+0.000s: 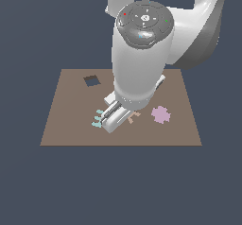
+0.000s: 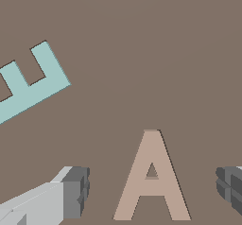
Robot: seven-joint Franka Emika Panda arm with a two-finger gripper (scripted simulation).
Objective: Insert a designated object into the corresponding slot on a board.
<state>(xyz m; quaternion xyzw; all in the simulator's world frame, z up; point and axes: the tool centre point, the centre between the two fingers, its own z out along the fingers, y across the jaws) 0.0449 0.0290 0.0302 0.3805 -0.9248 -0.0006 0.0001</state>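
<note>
While pincer (image 2: 152, 191) straddles tan A (image 2: 151, 181), teal E (image 2: 33, 84) nearby

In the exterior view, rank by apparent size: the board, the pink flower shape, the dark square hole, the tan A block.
1. board
2. pink flower shape
3. dark square hole
4. tan A block, though the arm partly hides it, so its rank is unsure.
</note>
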